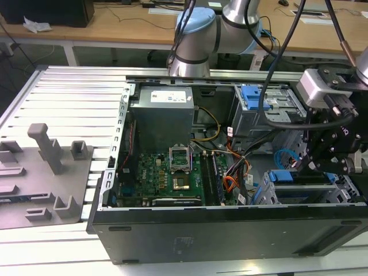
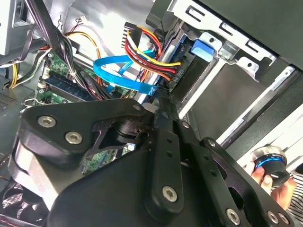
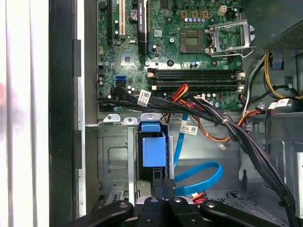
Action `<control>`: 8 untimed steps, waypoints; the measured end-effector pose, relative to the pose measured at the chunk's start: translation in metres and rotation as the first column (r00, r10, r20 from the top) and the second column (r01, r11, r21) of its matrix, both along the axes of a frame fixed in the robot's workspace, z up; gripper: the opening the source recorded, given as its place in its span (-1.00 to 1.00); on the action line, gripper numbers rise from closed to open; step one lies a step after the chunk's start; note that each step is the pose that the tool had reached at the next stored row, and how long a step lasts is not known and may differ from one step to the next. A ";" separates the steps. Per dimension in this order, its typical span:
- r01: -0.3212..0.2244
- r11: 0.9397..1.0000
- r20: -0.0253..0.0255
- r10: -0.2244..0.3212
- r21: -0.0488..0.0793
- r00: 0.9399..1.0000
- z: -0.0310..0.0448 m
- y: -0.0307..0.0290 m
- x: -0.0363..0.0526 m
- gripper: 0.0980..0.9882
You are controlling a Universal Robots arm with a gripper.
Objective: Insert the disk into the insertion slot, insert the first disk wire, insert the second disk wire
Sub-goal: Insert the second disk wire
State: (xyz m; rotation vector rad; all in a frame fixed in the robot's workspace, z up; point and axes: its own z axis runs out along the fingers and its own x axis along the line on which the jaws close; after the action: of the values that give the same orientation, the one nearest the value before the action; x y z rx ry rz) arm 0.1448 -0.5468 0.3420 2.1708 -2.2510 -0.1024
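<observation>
The disk [image 3: 154, 149], in its bright blue carrier [image 2: 206, 48], sits inside the insertion slot [image 3: 113, 156], a low perforated metal cage at the case's corner on the exterior view's right [image 1: 339, 192]. A bundle of red, yellow and black wires [image 2: 151, 49] ends in a black plug against the disk's rear edge. My gripper [image 2: 160, 97] hangs just behind the disk, its black fingers [image 3: 163, 185] closed together on the end of a flat blue wire [image 2: 113, 75]. That wire loops away beside the cage [image 3: 208, 177]. In the exterior view the gripper [image 1: 310, 167] stands over the cage.
The open case holds a green motherboard [image 1: 161, 172], a grey power supply [image 1: 161, 115] and a taller bay with a blue latch [image 1: 253, 98]. A thick black cable bundle [image 3: 227, 127] crosses near the cage. A grey fixture [image 1: 46, 172] lies at the exterior view's left. A hand [image 2: 279, 187] holds a knob.
</observation>
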 end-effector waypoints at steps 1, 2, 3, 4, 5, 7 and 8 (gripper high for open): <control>0.000 1.000 0.000 0.000 0.000 1.000 -0.0002 -0.0003 0.0000 -0.98; 0.000 1.000 0.000 0.000 0.000 1.000 -0.0004 -0.0006 0.0000 -0.98; 0.000 1.000 0.000 0.000 0.000 1.000 -0.0005 -0.0008 0.0000 -0.98; 0.000 1.000 0.000 0.000 0.000 1.000 -0.0006 -0.0010 0.0000 -0.98; 0.000 1.000 0.000 0.000 0.000 1.000 -0.0007 -0.0011 0.0000 -0.98; 0.000 1.000 0.000 0.000 0.000 1.000 -0.0008 -0.0011 0.0000 -0.98; 0.000 1.000 0.000 0.000 0.001 1.000 -0.0008 -0.0012 0.0000 -0.98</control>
State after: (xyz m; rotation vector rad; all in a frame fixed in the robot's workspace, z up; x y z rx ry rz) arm 0.1448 -0.5480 0.3412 2.1708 -2.2512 -0.1033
